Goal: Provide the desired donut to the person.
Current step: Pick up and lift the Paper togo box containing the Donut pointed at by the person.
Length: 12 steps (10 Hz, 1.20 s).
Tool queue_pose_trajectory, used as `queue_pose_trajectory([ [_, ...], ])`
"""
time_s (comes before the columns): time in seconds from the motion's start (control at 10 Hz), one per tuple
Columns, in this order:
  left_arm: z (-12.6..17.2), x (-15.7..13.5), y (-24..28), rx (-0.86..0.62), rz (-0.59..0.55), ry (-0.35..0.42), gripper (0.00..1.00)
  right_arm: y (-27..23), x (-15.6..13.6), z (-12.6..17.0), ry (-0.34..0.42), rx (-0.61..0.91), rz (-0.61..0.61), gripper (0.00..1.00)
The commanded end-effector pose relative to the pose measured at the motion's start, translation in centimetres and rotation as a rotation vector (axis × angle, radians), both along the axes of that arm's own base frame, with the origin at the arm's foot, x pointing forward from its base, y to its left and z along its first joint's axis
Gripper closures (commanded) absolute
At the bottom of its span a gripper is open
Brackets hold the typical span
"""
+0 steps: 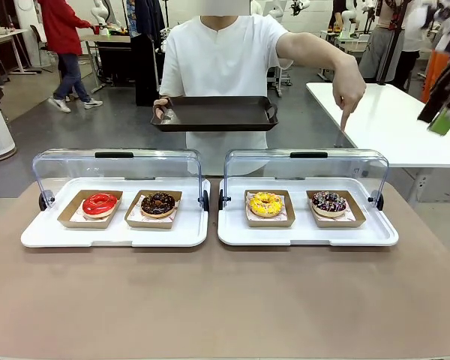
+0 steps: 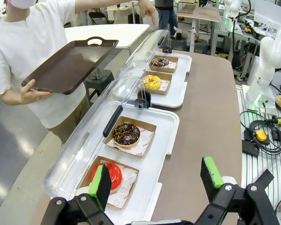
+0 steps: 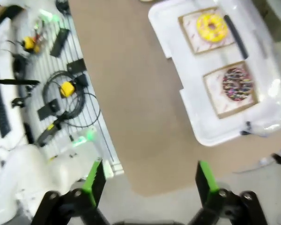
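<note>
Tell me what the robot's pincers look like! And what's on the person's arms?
The black two-finger left pincer has angular, jointed fingers tipped with bright green rectangular pads, and round silver bolts at its joints. The black right pincer looks the same, green tips and all. The person wears a plain white collarless shirt with short sleeves.

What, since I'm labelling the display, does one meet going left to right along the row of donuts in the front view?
red-glazed donut → chocolate donut with crumbs → yellow donut → dark sprinkled donut
</note>
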<state>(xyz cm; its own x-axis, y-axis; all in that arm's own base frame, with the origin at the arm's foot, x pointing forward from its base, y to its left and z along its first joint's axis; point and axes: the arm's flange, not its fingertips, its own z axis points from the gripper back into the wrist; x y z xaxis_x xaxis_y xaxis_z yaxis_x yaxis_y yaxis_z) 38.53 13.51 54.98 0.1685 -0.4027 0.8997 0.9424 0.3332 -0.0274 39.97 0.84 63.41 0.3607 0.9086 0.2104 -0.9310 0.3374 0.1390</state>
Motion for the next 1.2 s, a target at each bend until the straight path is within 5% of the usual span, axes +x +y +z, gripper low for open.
queue_pose_trajectory([
  [0.0, 0.1, 0.0, 0.0, -0.003, 0.001, -0.002, 0.00, 1.4, -0.4, -2.9, 0.017, -0.091, 0.002, 0.00],
  [0.3, 0.1, 0.0, 0.0, -0.003, 0.001, -0.002, 0.00, 2.2, -1.0, -5.3, 0.037, -0.101, 0.043, 0.00],
  [1.1, 0.1, 0.0, 0.0, -0.003, 0.001, -0.002, 0.00, 2.6, -0.5, -5.4, 0.059, -0.080, 0.057, 0.00],
])
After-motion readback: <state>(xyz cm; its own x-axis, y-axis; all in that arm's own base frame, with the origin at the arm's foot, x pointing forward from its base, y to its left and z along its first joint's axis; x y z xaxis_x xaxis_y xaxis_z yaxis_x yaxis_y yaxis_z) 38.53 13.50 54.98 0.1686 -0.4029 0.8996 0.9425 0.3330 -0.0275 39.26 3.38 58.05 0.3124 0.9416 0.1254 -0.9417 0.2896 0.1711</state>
